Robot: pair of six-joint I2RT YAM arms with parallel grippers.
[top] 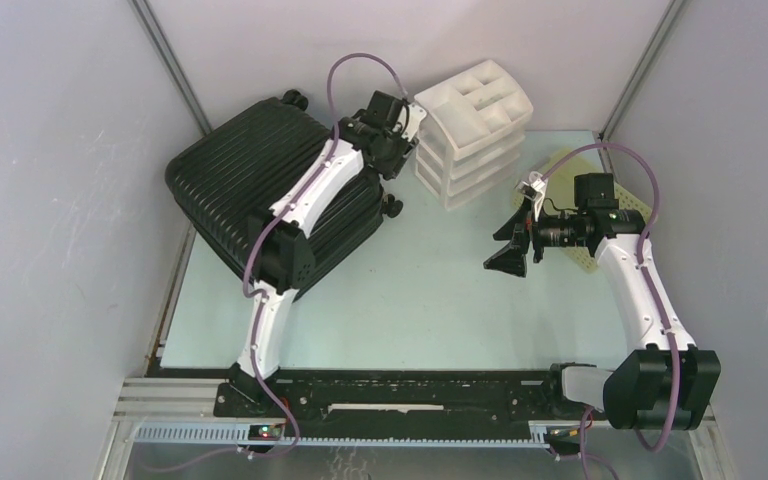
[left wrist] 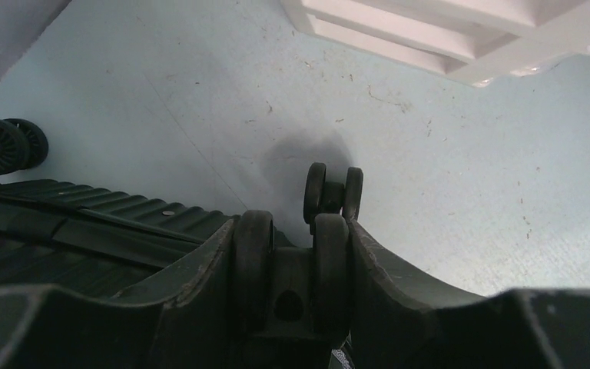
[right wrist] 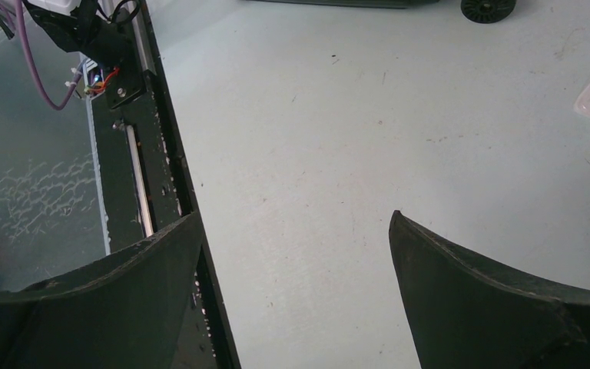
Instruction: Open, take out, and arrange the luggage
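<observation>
The luggage is a large black case with a ribbed hard shell, lying closed at the far left of the table. The left gripper is clamped on one small black wheel at its right corner. The right gripper hangs wide open over the bare table at right.

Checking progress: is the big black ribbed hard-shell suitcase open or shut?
Shut. The black ribbed suitcase lies flat, both shells together, no lining visible.
</observation>
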